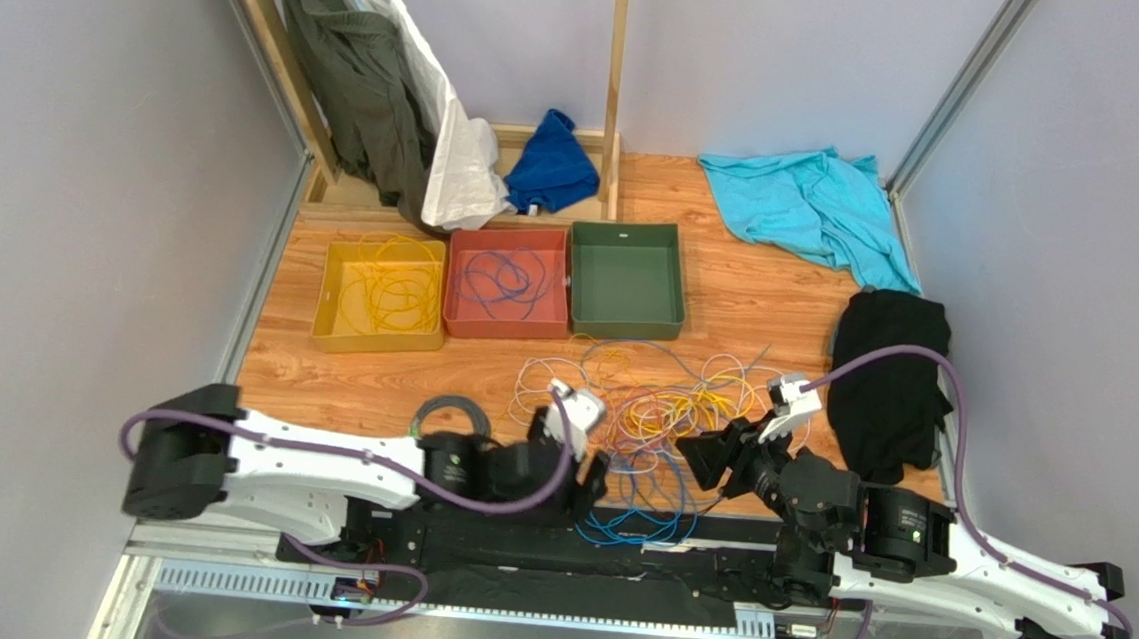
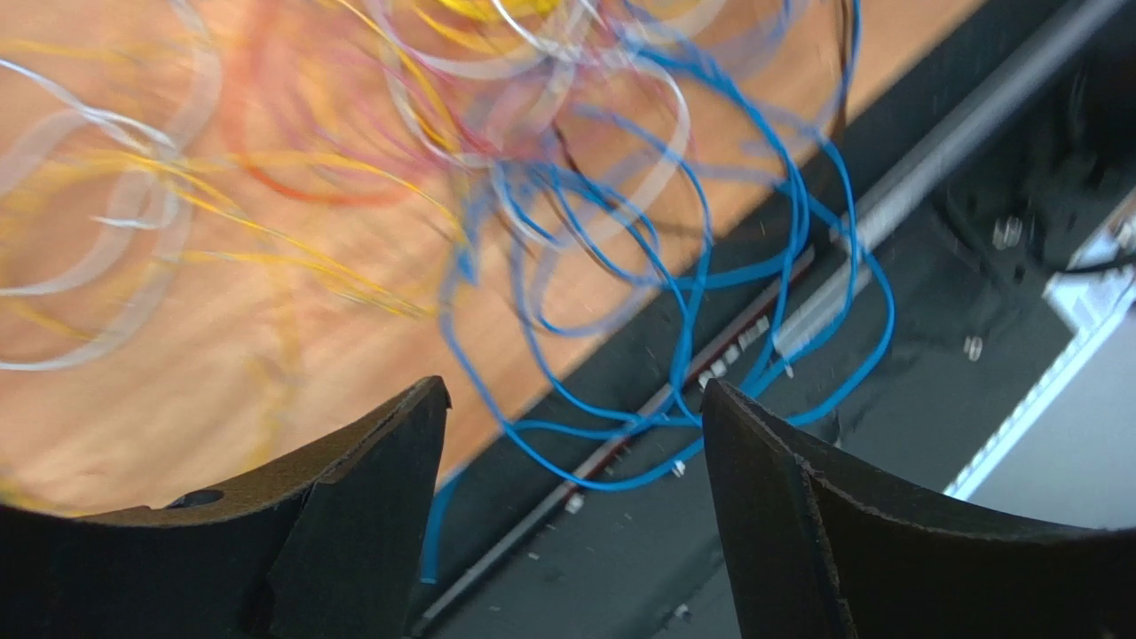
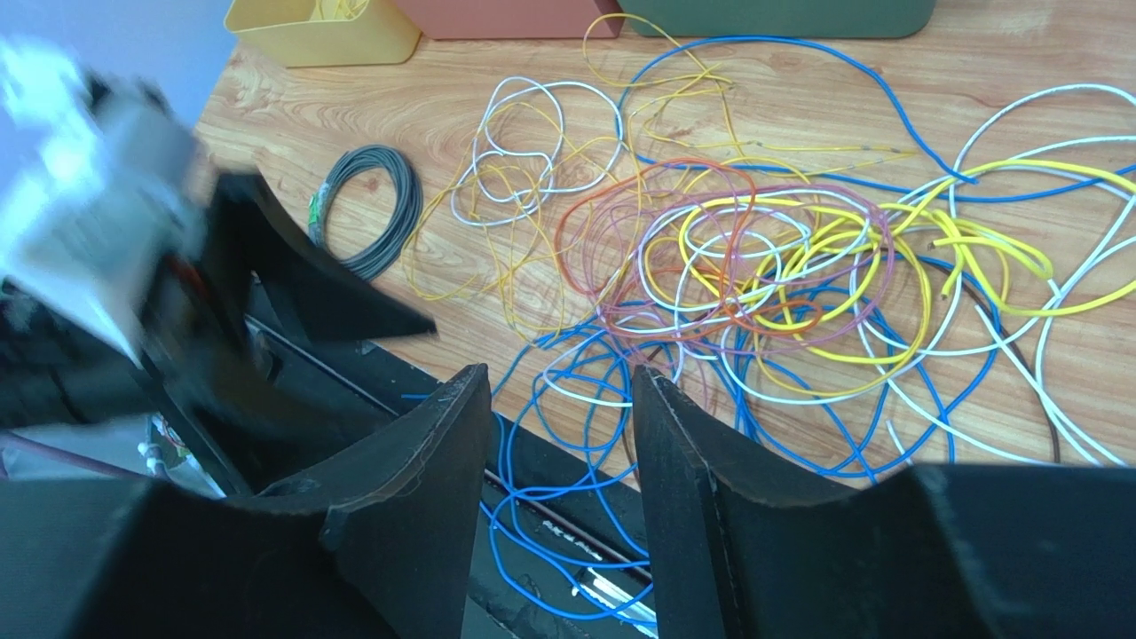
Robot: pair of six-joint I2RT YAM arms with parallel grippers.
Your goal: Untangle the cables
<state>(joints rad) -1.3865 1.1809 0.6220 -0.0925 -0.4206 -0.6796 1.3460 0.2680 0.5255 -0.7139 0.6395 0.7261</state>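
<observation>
step: free one blue cable [image 2: 694, 280] | left gripper [image 2: 574, 400] spread, empty, blue loops just ahead | right gripper [image 3: 560, 386] part-spread, empty, cables [image 3: 747, 266] heaped ahead on surface [image 3: 400, 107] | we judge: pinch one outer strand, lift slowly, stop if the heap drags

Cables [image 1: 670, 411] lie before the trays [image 1: 504, 330] — coil [image 1: 452, 408] to the left.

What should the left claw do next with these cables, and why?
Probably lower the left claw onto the blue cable and close. Its jaws stand open and empty, and the blue loops lie right below the gap, spilling over the near edge of the table, mostly apart from the yellow and orange tangle.
</observation>
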